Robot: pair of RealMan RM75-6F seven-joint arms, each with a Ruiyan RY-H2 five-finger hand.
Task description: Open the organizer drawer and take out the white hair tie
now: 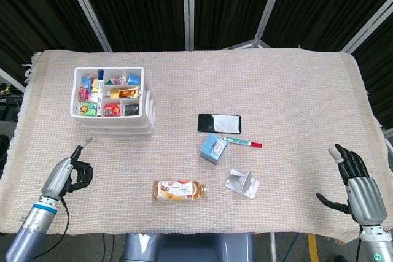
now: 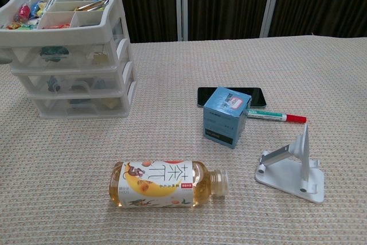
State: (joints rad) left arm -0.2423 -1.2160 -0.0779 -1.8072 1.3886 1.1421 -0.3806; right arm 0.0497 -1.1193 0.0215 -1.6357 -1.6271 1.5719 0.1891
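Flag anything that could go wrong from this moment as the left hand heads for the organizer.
1. All three drawers of the organizer are shut and their fronts only half clear, so the white hair tie cannot be made out; the wrong drawer may get opened.
2. The organizer looks light, so pulling a drawer with only the left hand may drag the whole unit across the cloth; the right hand sits far off.
3. The open top tray's small items could spill if it tips.
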